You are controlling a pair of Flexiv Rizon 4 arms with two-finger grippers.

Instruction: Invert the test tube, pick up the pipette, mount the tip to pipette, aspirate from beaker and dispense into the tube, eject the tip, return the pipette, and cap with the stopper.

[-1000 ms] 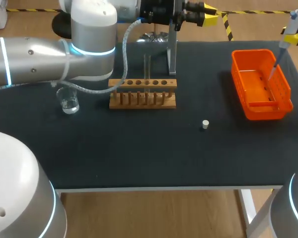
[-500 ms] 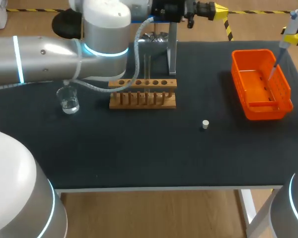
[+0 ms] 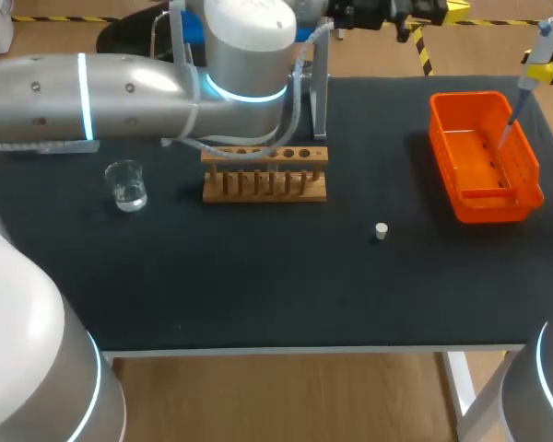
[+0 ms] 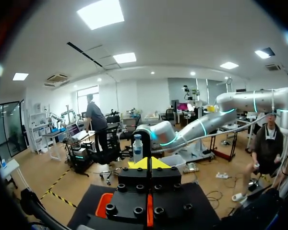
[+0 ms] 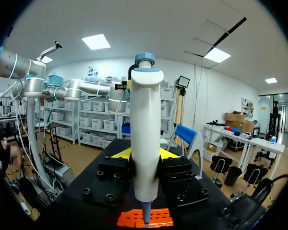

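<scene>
My right gripper (image 5: 145, 154) is shut on the white pipette (image 5: 144, 139) with its blue top, held upright. In the head view the pipette (image 3: 535, 55) hangs at the far right with its lower end over the orange bin (image 3: 525, 157). My left arm reaches across the table's back; its gripper (image 3: 452, 11) is shut on nothing, past the far edge. Its yellow tips (image 4: 149, 163) meet in the left wrist view. The wooden rack (image 3: 264, 175) stands mid-table, the glass beaker (image 3: 126, 185) to its left, the small white stopper (image 3: 381, 230) in front on the right. My left arm hides the test tube.
A metal stand (image 3: 319, 92) rises behind the rack, close under my left arm. The orange bin (image 5: 146, 218) also shows under the right gripper, and a corner of the bin (image 4: 104, 205) below the left one. Black mat (image 3: 258, 285) covers the table.
My left arm has swung to the right along the back of the table, and its fingers have closed from slightly apart to shut. The right arm and pipette have not moved.
</scene>
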